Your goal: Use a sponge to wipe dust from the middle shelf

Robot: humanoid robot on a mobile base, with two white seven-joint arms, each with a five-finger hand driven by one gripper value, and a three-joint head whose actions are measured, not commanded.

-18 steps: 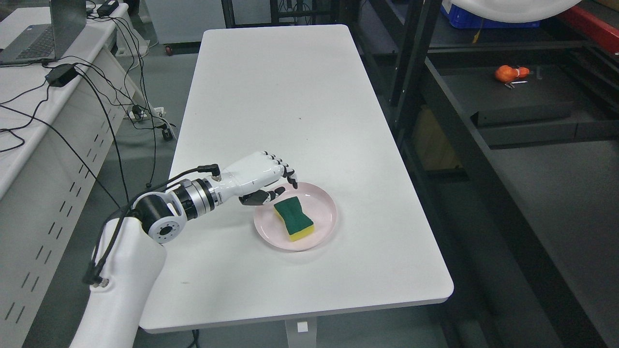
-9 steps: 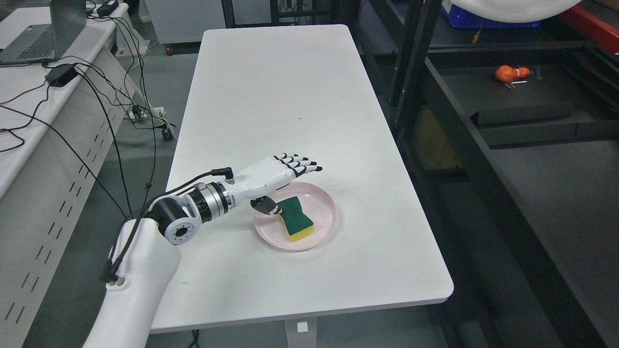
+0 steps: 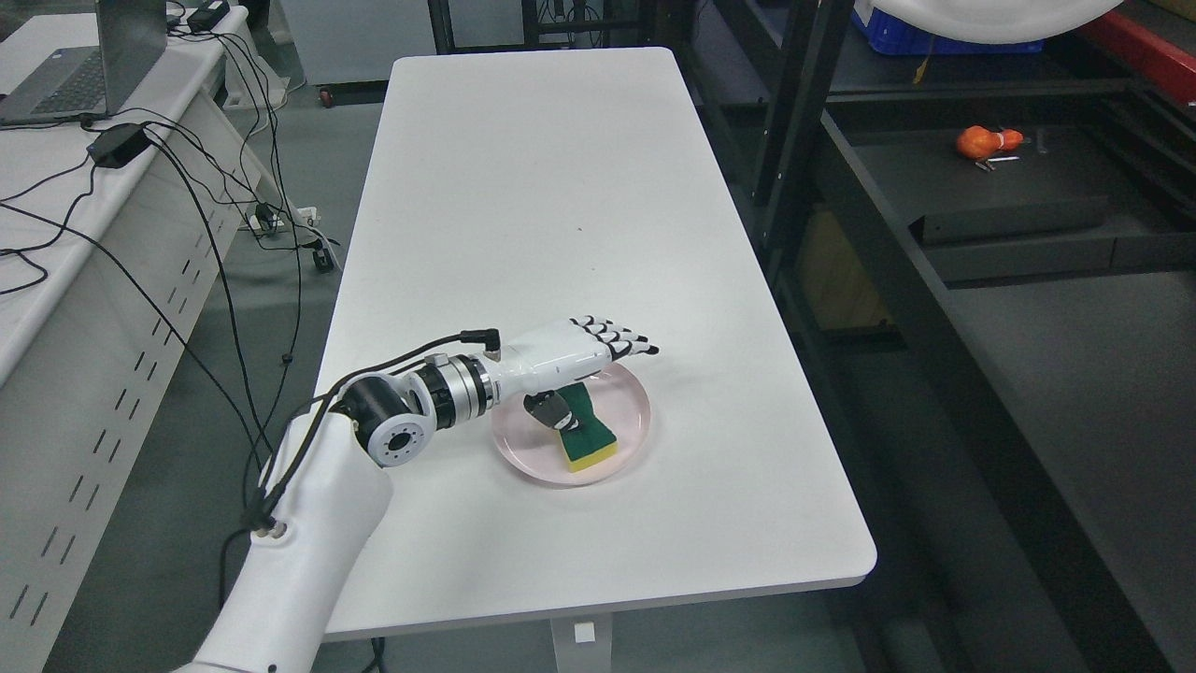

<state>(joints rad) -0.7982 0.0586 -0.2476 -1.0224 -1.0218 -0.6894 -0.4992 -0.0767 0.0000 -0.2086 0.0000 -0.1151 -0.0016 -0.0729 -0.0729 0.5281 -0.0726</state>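
Observation:
A green and yellow sponge (image 3: 589, 436) lies in a pink plate (image 3: 628, 422) on the white table (image 3: 523, 187). My left hand (image 3: 584, 374) hovers over the sponge's far end, open, its four fingers stretched flat toward the right. The thumb hangs below at the sponge's left side, and part of the green top is hidden under the palm. Whether the thumb touches the sponge I cannot tell. The dark shelf unit (image 3: 981, 178) stands to the right of the table. My right arm does not show.
An orange object (image 3: 983, 141) and a dark flat box (image 3: 1018, 220) sit on the shelf at the right. A desk with a laptop (image 3: 89, 65) and loose cables (image 3: 187, 187) runs along the left. A black shelf post (image 3: 794, 121) rises beside the table's right edge.
My left hand uncurled its fingers and moved right and forward, from beside the plate's left rim to above the sponge. The sponge shifted slightly right; the plate stayed put.

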